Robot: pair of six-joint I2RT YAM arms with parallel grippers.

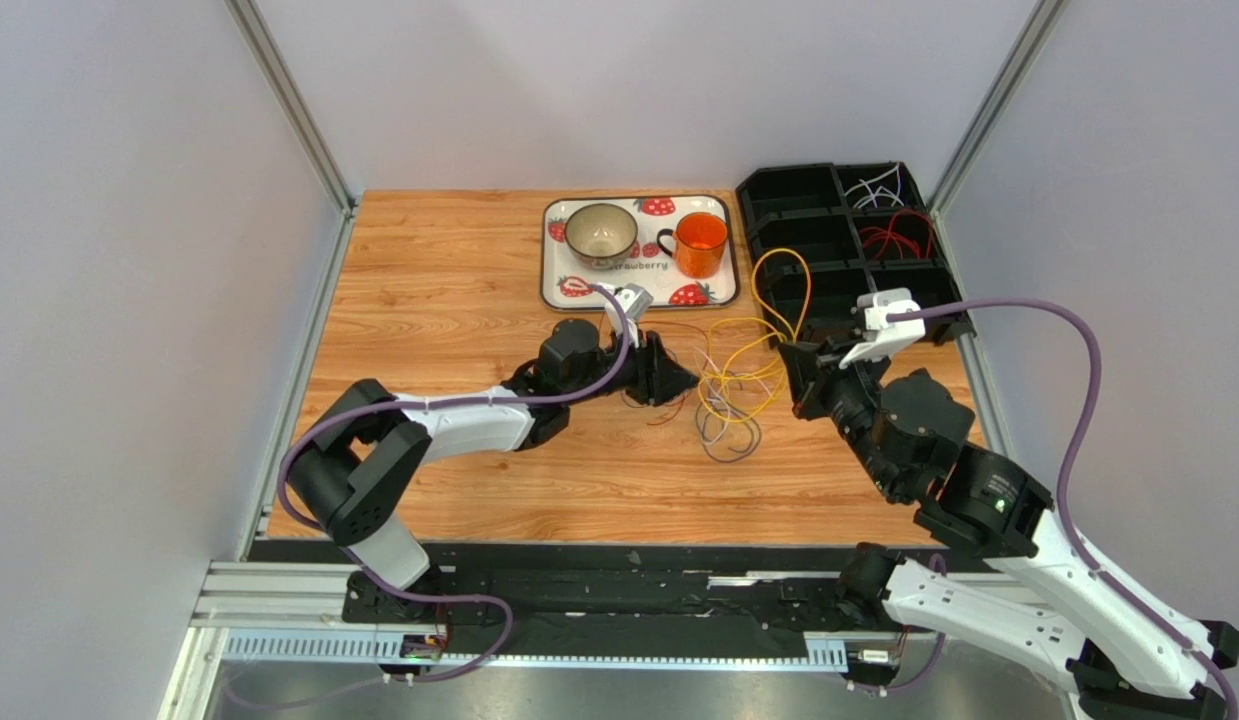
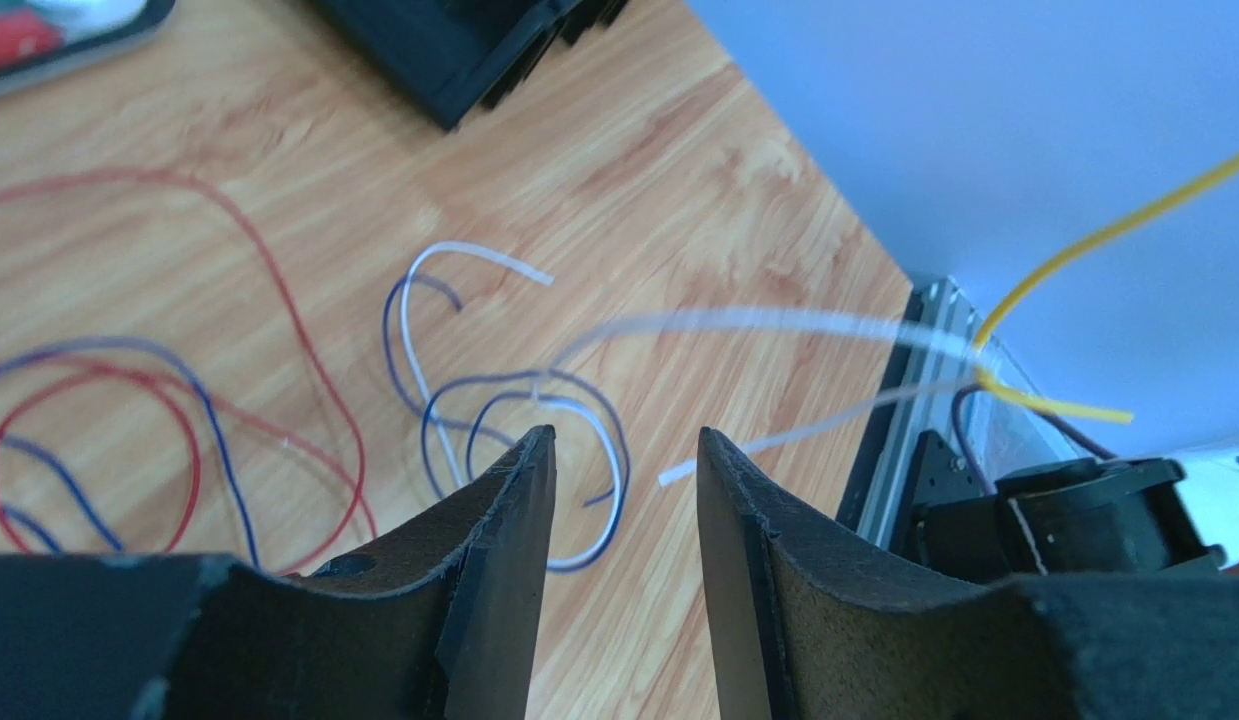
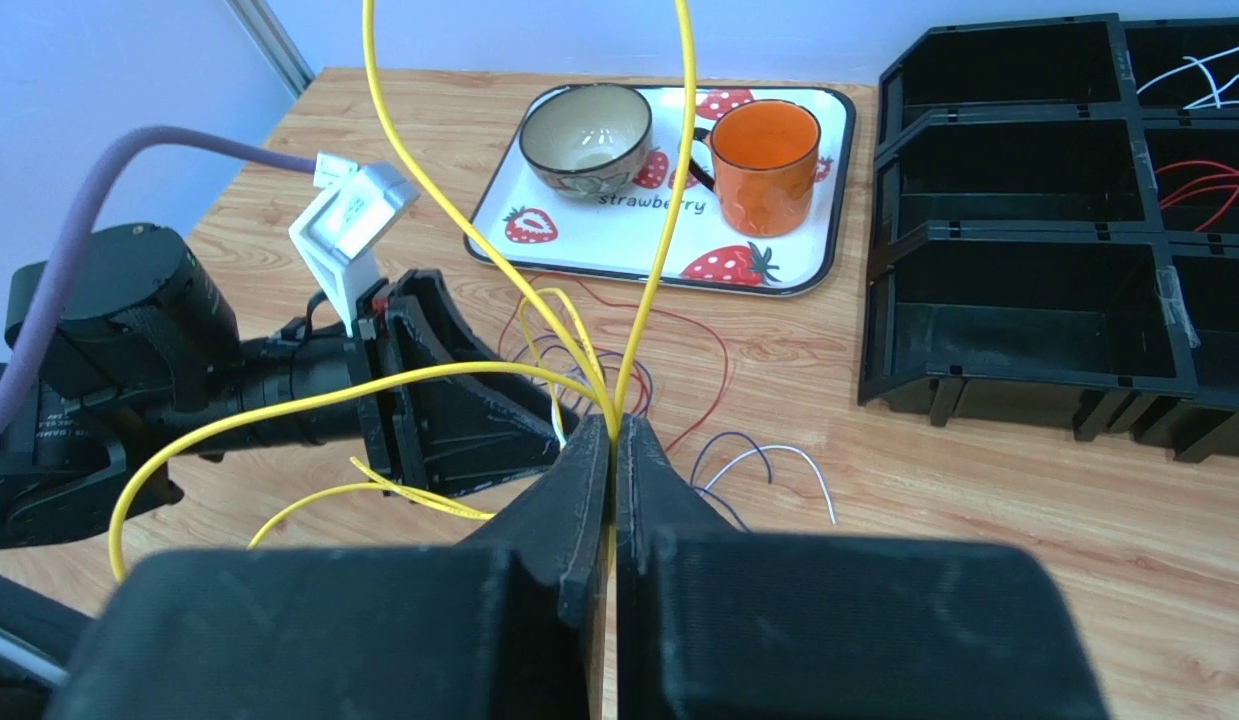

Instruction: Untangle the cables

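A tangle of thin yellow, red, blue and white cables point(image 1: 730, 402) lies on the wooden table between my two grippers. My right gripper point(image 1: 800, 369) is shut on a bunch of yellow cables point(image 3: 598, 390) and holds them off the table; their loops rise above the jaws. My left gripper point(image 1: 664, 371) is open and empty, well above the table just left of the tangle. In the left wrist view its jaws point(image 2: 625, 438) stand apart over blue and white cables point(image 2: 577, 408), with red cables point(image 2: 190, 435) to the left and a yellow cable point(image 2: 1099, 237) at the right.
A strawberry tray point(image 1: 558, 267) at the back holds a bowl point(image 1: 600, 230) and an orange mug point(image 1: 702, 240). A black compartment organizer point(image 1: 821, 240) stands at the back right, with white cables point(image 1: 878, 188) and red cables point(image 1: 896, 236) in it.
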